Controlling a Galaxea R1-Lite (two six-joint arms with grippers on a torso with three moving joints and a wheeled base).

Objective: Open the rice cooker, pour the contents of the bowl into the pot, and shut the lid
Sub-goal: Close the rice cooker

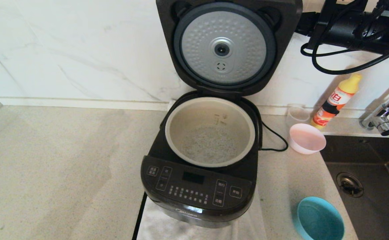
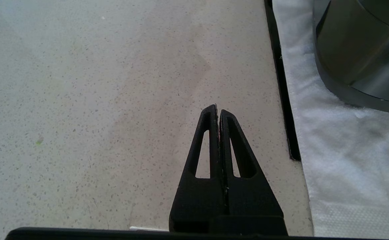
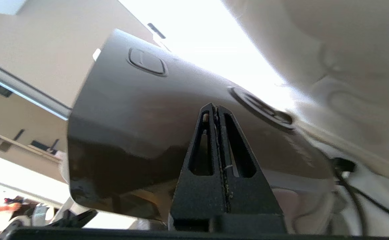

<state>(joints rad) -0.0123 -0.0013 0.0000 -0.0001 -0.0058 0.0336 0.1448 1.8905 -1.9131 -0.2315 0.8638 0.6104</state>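
Observation:
The black rice cooker stands on the counter with its lid upright, silver dimpled underside facing me. White grains lie in the bottom of the pale pot. An empty pink bowl sits to the cooker's right, and an empty blue bowl sits nearer the front. My right arm reaches behind the lid from the right. My right gripper is shut, its tips at the lid's glossy outer face; whether they touch it does not show. My left gripper is shut over bare counter, left of the cooker.
A white cloth lies under the cooker. An orange and yellow bottle and a clear glass stand by the wall. The sink and tap are at the right. The cooker's cord loops beside the pink bowl.

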